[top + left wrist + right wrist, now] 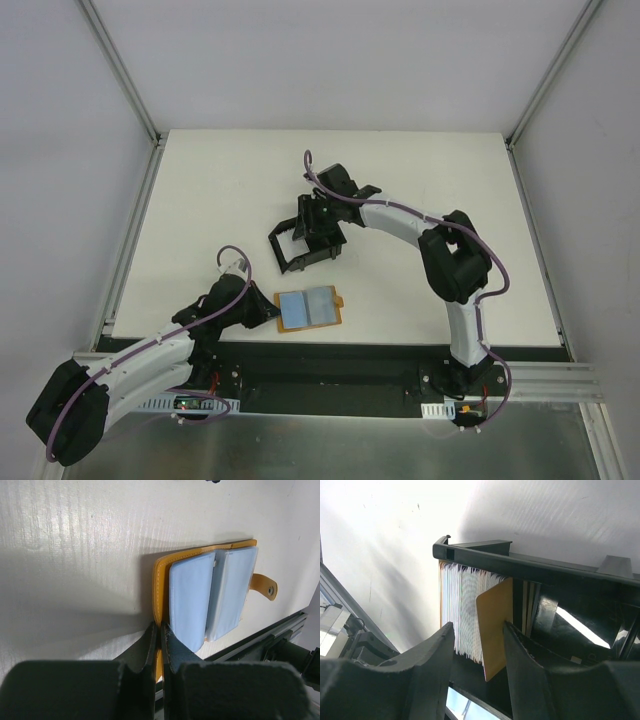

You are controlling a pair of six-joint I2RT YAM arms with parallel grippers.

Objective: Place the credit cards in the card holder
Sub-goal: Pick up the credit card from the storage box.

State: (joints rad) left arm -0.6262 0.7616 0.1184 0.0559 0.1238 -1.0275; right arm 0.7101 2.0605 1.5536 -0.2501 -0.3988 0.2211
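The right gripper [478,626] hangs over the black box of cards with its jaws parted. 1 tan-orange credit card [496,617] stands on edge between them, inside the box just beside the white ridged insert [462,612]. It sits close against 1 finger, with a gap on the other side. No firm pinch shows, so the card is not yet gripped. The left gripper [158,632] has its jaws pressed together on the orange cover edge of the open wallet [212,595], which lies flat on the table [75,555]. To finish well, the right gripper should close on the card, lift it out and bring it to the wallet, while the left holds the wallet steady.
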